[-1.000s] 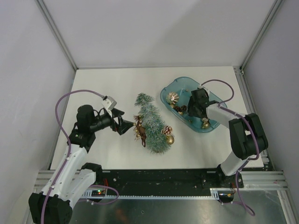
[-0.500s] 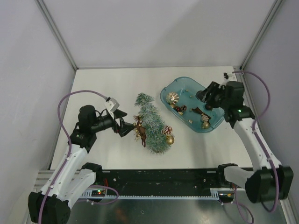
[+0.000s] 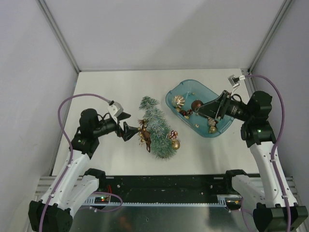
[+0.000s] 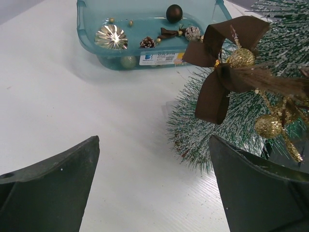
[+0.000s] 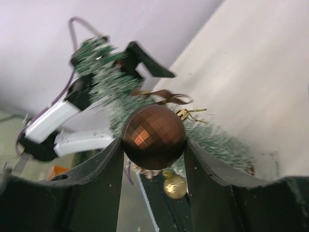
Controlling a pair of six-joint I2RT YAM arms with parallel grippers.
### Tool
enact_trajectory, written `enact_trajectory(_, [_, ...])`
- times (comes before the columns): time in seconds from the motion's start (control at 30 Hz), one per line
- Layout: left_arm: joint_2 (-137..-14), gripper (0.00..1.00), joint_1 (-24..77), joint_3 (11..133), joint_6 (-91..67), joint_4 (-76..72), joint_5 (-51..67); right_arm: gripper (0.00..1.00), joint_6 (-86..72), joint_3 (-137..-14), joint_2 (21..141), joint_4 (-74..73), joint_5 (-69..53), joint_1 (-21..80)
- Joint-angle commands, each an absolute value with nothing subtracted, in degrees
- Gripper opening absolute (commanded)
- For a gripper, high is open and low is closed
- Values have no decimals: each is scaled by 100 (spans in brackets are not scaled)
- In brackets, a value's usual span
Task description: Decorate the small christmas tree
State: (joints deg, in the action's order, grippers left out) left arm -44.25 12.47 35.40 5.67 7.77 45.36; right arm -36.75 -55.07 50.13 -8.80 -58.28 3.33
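Note:
The small christmas tree [image 3: 157, 126] stands upright mid-table, frosted green, with a brown bow [image 4: 219, 72], gold baubles [image 3: 175, 144] and a pinecone on it. It also shows in the left wrist view [image 4: 241, 121] and blurred in the right wrist view [image 5: 116, 92]. My left gripper [image 3: 126, 124] is open and empty, just left of the tree. My right gripper [image 3: 199, 107] is shut on a brown faceted ball [image 5: 153, 137], held above the teal tray [image 3: 179, 88]; the ball also shows in the top view [image 3: 196, 105].
The teal tray [image 4: 87, 29] at the right holds a gold starburst ornament [image 3: 178, 101], a pinecone, a bow and small gold balls. White walls and metal posts enclose the table. The black rail runs along the near edge.
My right arm has swung out and turned toward the tree, lifting the brown ball out of the tray. My left gripper has stayed beside the tree.

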Motion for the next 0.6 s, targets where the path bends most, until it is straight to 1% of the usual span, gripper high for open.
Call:
enact_trajectory(0.0, [-4268, 100, 1250, 3762, 764, 605, 4514, 40, -4247, -5508, 4795, 390, -6777, 808])
enact_trajectory(0.23, [-4143, 100, 1182, 3830, 790, 607, 4446, 43, -4346, -5503, 4964, 1072, -6889, 2075])
enact_trajectory(0.57, [-3868, 100, 1101, 3715, 721, 608, 4486, 43, -5413, -5508, 5676, 2862, -7243, 2680])
